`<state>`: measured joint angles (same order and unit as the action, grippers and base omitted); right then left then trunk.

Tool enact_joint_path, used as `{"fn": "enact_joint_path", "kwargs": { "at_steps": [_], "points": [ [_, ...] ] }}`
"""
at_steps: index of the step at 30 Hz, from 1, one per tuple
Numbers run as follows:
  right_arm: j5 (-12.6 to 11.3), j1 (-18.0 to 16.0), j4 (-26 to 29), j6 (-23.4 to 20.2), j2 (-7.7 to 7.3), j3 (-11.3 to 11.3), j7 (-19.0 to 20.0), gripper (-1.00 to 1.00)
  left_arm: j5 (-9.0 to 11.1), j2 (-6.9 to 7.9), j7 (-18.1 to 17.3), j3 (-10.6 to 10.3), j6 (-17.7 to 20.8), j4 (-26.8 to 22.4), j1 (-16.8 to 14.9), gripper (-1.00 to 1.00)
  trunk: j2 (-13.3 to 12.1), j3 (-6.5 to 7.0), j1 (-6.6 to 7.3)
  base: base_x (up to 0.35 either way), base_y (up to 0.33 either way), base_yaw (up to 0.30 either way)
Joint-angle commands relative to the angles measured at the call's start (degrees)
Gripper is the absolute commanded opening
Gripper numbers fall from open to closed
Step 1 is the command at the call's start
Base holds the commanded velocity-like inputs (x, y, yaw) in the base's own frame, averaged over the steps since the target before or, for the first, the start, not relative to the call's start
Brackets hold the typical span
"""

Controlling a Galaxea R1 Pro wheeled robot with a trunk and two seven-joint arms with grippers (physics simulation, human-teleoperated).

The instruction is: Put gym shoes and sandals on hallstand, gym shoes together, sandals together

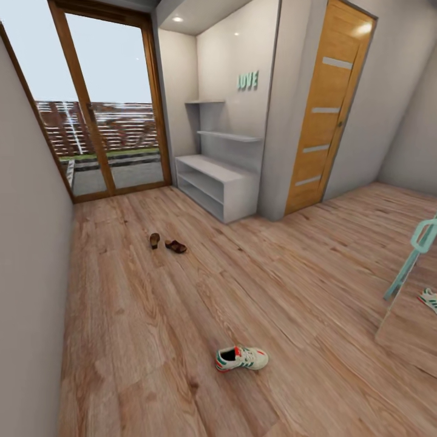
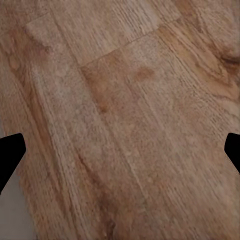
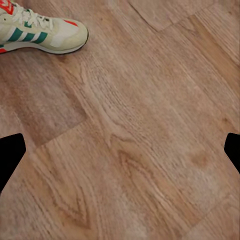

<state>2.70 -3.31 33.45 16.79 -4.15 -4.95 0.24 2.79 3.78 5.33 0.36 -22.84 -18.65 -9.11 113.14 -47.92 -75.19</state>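
Observation:
One gym shoe (image 1: 241, 358), white with green stripes, lies on its own on the corridor floor (image 1: 152, 315) close in front of me. It also shows in the right wrist view as the gym shoe (image 3: 42, 32), well clear of my right gripper (image 3: 120, 155), which is open over bare planks. Another white-and-green shoe (image 1: 428, 298) peeks in at the right edge; I cannot tell if it is real or a reflection. The two dark brown sandals (image 1: 155, 240) (image 1: 176, 246) lie close together farther off. Beyond them stands the pale hallstand (image 1: 218, 182). My left gripper (image 2: 120, 155) is open above bare floor (image 2: 125, 100).
A wood-framed glass door (image 1: 109, 109) closes the far end of the corridor. A wooden door (image 1: 325, 109) stands right of the hallstand. A teal frame (image 1: 416, 255) with a leaning panel is at the right edge. A white wall (image 1: 30, 273) runs along the left.

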Motion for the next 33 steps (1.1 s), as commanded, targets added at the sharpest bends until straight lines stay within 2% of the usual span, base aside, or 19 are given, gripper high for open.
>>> {"fn": "enact_joint_path", "kwargs": {
  "at_steps": [1,33],
  "points": [
    [0.28,-0.03,-0.04,0.17,0.02,-0.15,0.03,1.0,0.29,0.0,0.0,-0.06,-0.19,0.03,-0.03,1.0,0.02,-0.05,-0.01,0.173,0.0,0.0],
    [0.28,-0.03,0.12,0.25,0.11,-0.14,0.03,1.0,0.25,0.01,0.0,0.0,-0.19,-0.07,-0.03,1.0,0.02,-0.05,-0.01,0.209,0.0,0.0]
  ]
}}
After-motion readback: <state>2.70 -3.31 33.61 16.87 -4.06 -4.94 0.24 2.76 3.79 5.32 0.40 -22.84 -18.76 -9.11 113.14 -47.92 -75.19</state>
